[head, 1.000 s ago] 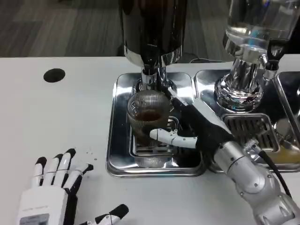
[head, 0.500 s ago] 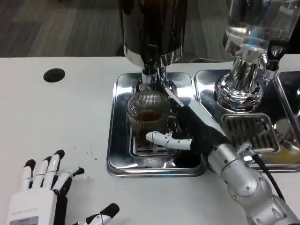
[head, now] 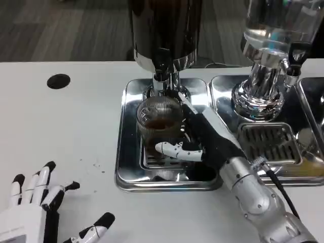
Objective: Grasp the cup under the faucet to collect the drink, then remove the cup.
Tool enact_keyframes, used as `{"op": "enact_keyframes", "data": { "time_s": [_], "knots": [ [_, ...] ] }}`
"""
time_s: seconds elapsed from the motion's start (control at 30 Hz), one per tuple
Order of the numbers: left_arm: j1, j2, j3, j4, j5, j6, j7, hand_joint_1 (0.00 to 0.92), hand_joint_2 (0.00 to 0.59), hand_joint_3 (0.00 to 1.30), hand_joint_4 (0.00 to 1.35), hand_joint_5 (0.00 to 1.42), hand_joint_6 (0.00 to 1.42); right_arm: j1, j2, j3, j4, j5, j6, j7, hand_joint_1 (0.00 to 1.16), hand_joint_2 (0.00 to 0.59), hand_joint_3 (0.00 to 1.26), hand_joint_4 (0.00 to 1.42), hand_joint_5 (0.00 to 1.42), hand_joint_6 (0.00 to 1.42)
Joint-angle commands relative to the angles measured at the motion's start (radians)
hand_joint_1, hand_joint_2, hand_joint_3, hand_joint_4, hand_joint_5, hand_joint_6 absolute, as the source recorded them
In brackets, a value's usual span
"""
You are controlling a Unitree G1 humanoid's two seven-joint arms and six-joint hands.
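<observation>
nearest the camera, at the lower left, the left hand (head: 35, 205) is seen resting over the white table (head: 66, 126), its white-and-black fingers (head: 43, 177) spread apart and nothing held in them; it is released. a few small dark specks are scattered on the table just beyond its fingertips.

at the lower right, the silver right forearm (head: 258, 195) is seen reaching up and to the left, with a dark cable running along its far side. the right hand (head: 200, 136) is placed inside the steel drip tray (head: 124, 152), against the right side of the cup (head: 158, 120). one white finger (head: 174, 150) is curled across the near side of the cup, low down, while the hand's palm side faces the cup's right flank; the hand is still closing and the cup is not yet grasped.

the cup, ribbed and clear, is stood upright on the tray's grate, directly under the faucet (head: 162, 81) of the dark dispenser (head: 164, 30). brown drink is seen inside it, partway up.

to the right, a second drip tray (head: 283, 147) with a slotted grate is set just beside the first, and a second dispenser (head: 276, 35) with a chrome base and a clear vessel is stood on it.

farther left, a round black hole (head: 58, 81) is set in the table. beyond the table edge, grey floor is seen.
</observation>
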Motion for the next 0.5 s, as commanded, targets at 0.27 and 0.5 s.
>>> {"op": "enact_keyframes", "data": {
  "time_s": [0.27, 0.5],
  "knots": [
    [0.012, 0.006, 0.013, 0.013, -0.006, -0.021, 0.014, 0.000, 0.115, 0.42, 0.00, 0.10, 0.00, -0.007, 0.018, -0.010, 0.056, -0.007, -0.063, -0.100, 0.82, 0.193, 0.43, 0.48, 0.41, 0.32],
    [0.012, 0.004, 0.013, 0.012, -0.007, -0.022, 0.011, 0.000, 0.119, 0.43, 0.00, 0.10, 0.00, 0.002, 0.021, -0.019, 0.080, -0.008, -0.108, -0.152, 0.84, 0.195, 0.58, 0.63, 0.53, 0.41]
  ]
}}
